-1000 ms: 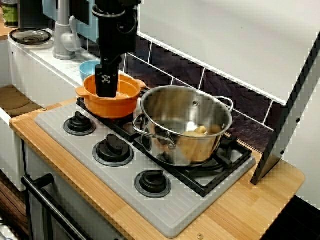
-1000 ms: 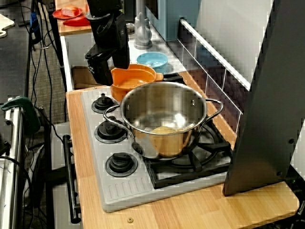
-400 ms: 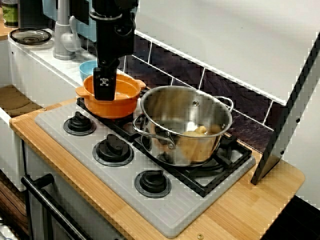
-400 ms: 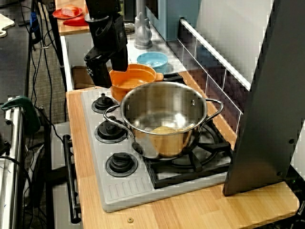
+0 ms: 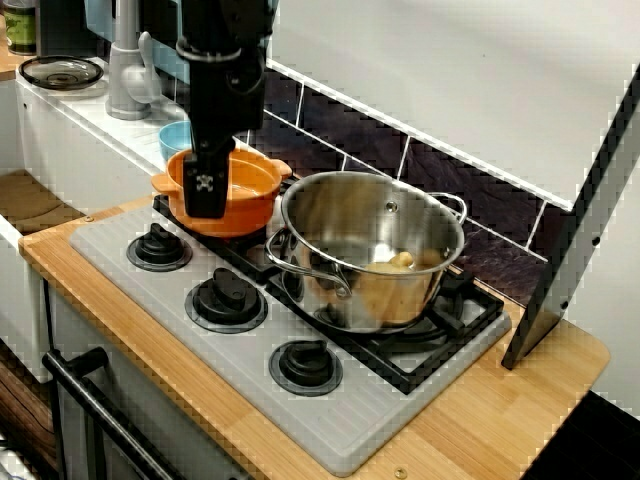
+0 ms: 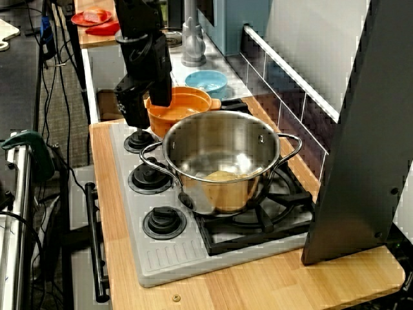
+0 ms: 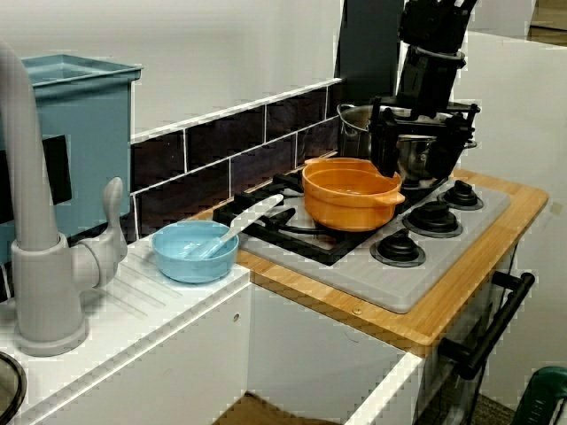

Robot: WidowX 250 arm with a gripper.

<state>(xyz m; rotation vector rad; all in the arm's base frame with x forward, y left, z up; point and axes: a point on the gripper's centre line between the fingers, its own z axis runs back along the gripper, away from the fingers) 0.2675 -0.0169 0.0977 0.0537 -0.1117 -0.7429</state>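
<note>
Fingers (image 7: 386, 146) lower and nearer the knobs (image 7: 401, 246), orange pot (image 7: 348, 197) just behind them.

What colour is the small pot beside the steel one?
The small pot is orange, clearest in the view from the sink side.

No word or number can be read. The pincer (image 5: 205, 206) has a small white mark (image 5: 205, 183) on its black finger, a pattern and not letters. The print on the bottle (image 5: 20, 25) is too blurred.
</note>
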